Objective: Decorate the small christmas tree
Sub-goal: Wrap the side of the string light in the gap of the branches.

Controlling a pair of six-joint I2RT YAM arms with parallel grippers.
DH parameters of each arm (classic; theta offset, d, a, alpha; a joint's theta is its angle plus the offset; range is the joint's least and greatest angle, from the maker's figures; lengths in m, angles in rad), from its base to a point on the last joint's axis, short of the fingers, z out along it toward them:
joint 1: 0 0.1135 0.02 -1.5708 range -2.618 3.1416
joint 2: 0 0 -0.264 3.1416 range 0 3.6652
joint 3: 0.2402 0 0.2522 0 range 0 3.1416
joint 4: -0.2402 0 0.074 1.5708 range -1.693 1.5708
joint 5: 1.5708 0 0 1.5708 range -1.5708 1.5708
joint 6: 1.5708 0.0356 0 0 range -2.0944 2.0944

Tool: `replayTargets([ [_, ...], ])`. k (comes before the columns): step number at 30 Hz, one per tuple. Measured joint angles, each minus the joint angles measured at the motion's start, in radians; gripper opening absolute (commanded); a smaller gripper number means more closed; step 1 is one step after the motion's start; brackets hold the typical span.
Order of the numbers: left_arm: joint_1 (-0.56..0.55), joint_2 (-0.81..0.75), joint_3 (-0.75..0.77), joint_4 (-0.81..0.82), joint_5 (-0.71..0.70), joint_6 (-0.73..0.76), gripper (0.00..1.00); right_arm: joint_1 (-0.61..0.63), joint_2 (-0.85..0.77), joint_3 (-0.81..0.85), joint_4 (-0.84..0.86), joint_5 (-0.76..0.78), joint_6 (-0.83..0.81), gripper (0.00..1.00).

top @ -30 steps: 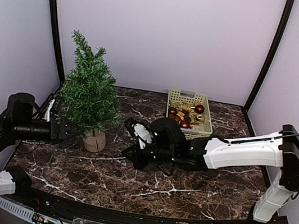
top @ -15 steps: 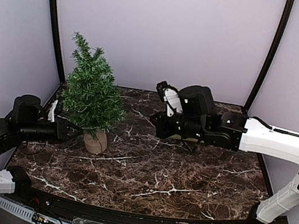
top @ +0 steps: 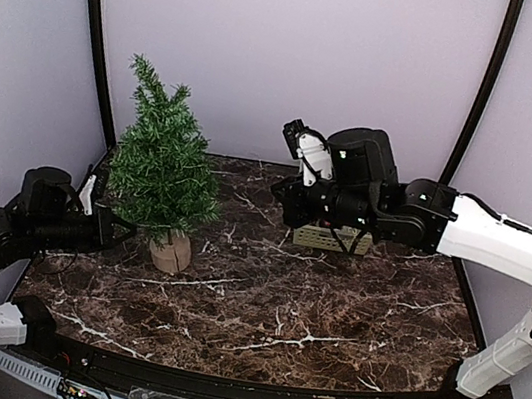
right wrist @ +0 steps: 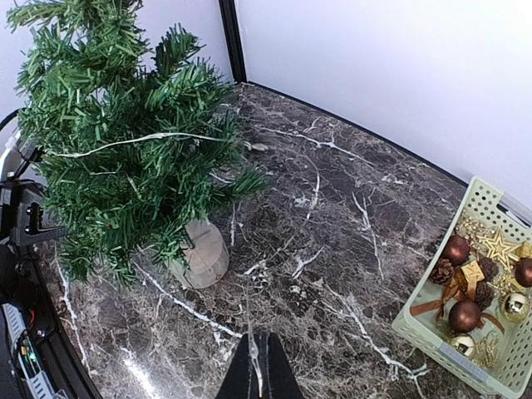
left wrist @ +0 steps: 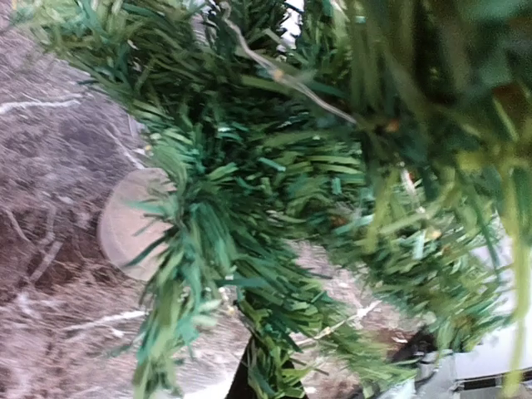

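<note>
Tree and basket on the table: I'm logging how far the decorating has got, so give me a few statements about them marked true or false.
1. The tree stands upright on the table. True.
2. The basket is empty. False: it holds brown and gold ornaments.
3. A thin pale cord runs across the tree's branches. True.
4. In the top view the basket sits left of the tree. False: it sits to the tree's right.

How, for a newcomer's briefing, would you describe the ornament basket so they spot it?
On the dark marble table, look back right, away from the small christmas tree. A pale green slotted basket sits there, the only container, holding brown and gold baubles.
</note>
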Motion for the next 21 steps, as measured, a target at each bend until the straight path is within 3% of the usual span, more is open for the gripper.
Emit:
replayTargets([
  [10,0.188,0.055,0.057,-0.048,-0.016,0.205,0.0,0.0,0.034,0.14,-0.074,0.052,-0.026,0.0],
  [21,0.294,0.206,0.17,-0.044,0.033,0.438,0.0,0.0,0.066,0.219,-0.064,-0.014,-0.06,0.0],
])
